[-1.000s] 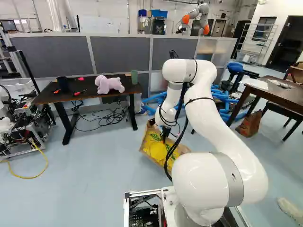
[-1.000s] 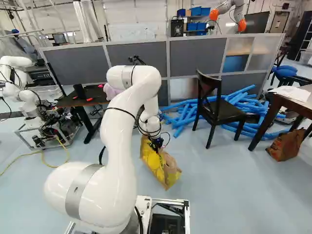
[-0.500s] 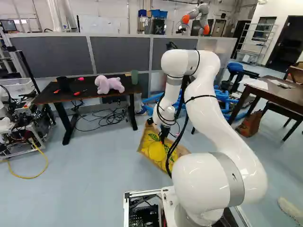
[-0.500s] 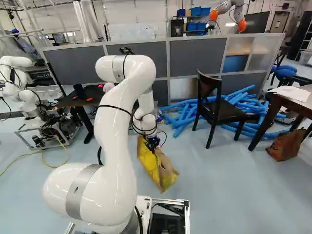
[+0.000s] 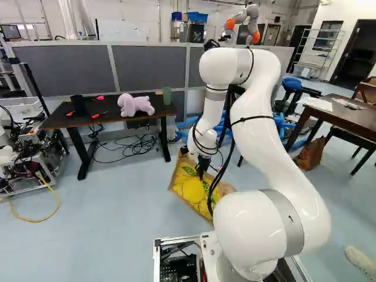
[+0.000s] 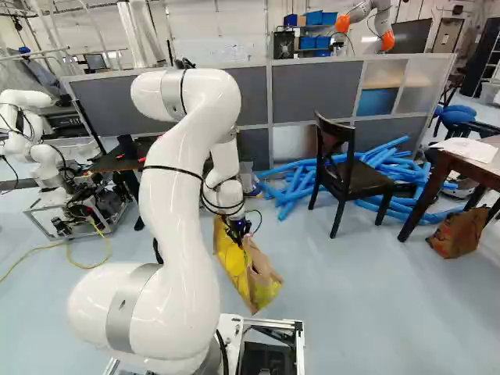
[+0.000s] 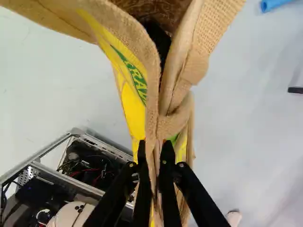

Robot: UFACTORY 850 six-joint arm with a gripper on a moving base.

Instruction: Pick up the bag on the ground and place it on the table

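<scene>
Here, the tan burlap bag, yellow-faced with green print, tilts ahead of the base, mouth gaping; jaws grasp its rim from 2 sides; floor contact is unclear.

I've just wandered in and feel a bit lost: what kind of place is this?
Probably a robotics lab or workshop: a big white robot arm, another white robot arm, and grey partition panels.
</scene>
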